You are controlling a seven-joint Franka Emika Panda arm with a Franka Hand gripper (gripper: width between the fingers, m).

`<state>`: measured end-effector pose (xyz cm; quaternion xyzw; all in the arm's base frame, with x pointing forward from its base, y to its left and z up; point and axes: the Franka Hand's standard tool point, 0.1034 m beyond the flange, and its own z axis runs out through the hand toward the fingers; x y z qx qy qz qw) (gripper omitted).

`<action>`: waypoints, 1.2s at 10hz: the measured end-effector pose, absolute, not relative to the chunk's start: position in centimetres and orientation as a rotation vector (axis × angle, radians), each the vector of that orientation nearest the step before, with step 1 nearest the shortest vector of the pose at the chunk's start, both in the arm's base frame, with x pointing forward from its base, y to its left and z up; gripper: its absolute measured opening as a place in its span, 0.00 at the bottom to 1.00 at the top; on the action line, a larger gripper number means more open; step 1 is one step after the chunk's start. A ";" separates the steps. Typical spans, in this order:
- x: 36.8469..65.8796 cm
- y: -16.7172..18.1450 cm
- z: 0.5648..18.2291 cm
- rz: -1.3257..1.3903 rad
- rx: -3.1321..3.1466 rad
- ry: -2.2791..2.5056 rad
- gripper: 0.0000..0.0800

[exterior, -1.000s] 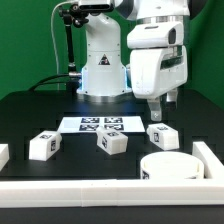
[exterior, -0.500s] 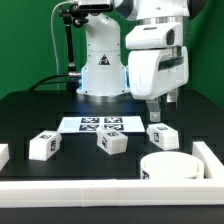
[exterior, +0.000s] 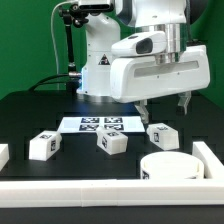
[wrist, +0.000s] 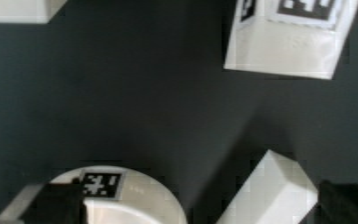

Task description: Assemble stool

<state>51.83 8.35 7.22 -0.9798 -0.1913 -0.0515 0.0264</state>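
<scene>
The stool lies in loose parts on the black table. The round seat sits at the front on the exterior view's right. Three tagged leg blocks lie in a row behind it. My gripper hangs open just above the rightmost leg, touching nothing, with nothing between its fingers. In the wrist view a tagged leg lies farther off, and a slanted white piece shows close to the jaws beside the seat. Whether that piece is a leg or a bar I cannot tell.
The marker board lies flat in front of the robot base. Long white rim bars run along the table's front and the exterior view's right side. Another white block is cut off at the left edge.
The hand has turned partway over the rightmost leg and now shows its broad side with both fingers spread. The parts have not moved.
</scene>
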 end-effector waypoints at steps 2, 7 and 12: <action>51.8 8.5 7.2 -0.153 -3.039 -0.412 0.81; 50.0 10.0 5.1 0.076 -3.037 -0.383 0.81; 47.9 10.3 4.6 0.676 -3.007 -0.373 0.81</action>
